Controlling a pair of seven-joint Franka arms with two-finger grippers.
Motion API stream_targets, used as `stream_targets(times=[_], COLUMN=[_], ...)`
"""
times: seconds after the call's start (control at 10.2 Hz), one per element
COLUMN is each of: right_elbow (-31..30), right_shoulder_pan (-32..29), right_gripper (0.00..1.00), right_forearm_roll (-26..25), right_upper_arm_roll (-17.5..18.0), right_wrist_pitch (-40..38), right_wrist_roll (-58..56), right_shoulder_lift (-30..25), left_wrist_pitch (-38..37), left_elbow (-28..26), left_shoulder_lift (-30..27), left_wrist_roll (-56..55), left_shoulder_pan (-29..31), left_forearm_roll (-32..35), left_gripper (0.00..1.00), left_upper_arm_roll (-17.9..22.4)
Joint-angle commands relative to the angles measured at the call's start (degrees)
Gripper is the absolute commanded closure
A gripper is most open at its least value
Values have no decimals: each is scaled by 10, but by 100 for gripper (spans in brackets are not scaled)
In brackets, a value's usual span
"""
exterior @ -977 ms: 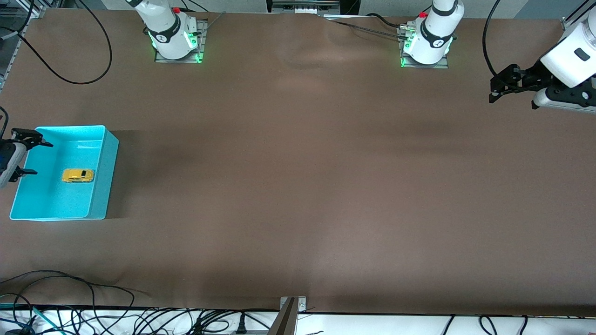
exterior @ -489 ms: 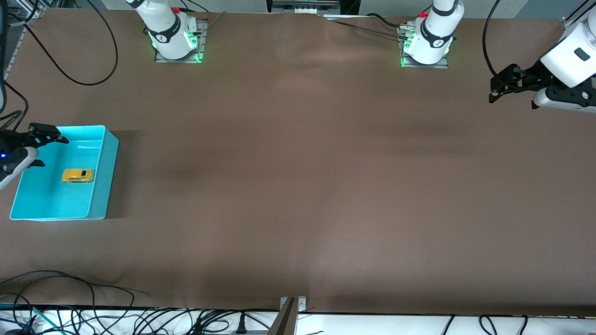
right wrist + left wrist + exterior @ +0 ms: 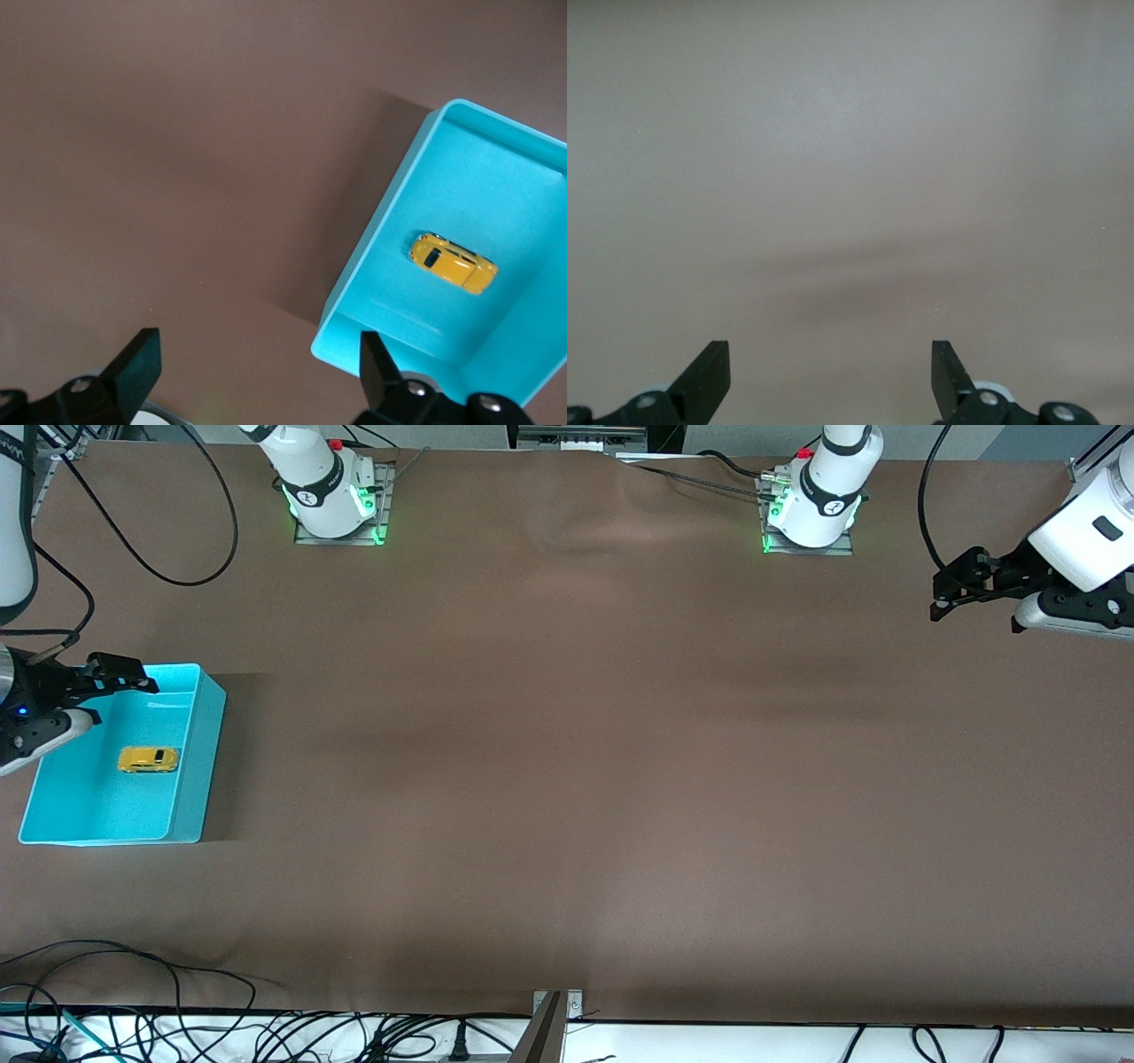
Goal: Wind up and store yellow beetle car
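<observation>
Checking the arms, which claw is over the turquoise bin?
The right claw, open above the turquoise bin holding the yellow beetle car; the left claw hangs over bare table.

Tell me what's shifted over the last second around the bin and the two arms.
The right gripper, open and empty, has drifted from the turquoise bin's outer edge to above its corner nearest the robots' bases, away from the front camera. Nothing was grasped or released. The yellow beetle car lies where it was in the bin; the left gripper waits open over bare table at its own end, unmoved.
</observation>
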Motion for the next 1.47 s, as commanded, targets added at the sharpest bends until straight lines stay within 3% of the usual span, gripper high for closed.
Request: stream_targets(times=[0.0,0.68,0.88,1.17,1.37], right_elbow=[-4,-24,-50,-131,-139], right_shoulder_pan=[19,29,28,24,8], right_gripper=[0,0,0,0,0], right_forearm_roll=[-14,-17,-64,-65,-62], right_upper_arm_roll=[3,15,52,69,98], right_wrist_pitch=[-10,-36,-31,17,22], right_wrist_roll=[109,302,326,326,327], right_shoulder_lift=[-33,-89,-117,-177,-186], left_wrist_pitch=[-13,-13,-13,-13,-14], left_elbow=[14,14,14,14,14], left_shoulder_lift=[2,3,3,2,2], left_wrist_roll=[-3,-2,-2,-3,-3], left_shoulder_pan=[2,1,1,1,1], left_forearm_roll=[-13,-13,-12,-12,-12], left_gripper=[0,0,0,0,0], left_upper_arm_roll=[-1,-1,-2,-1,-1])
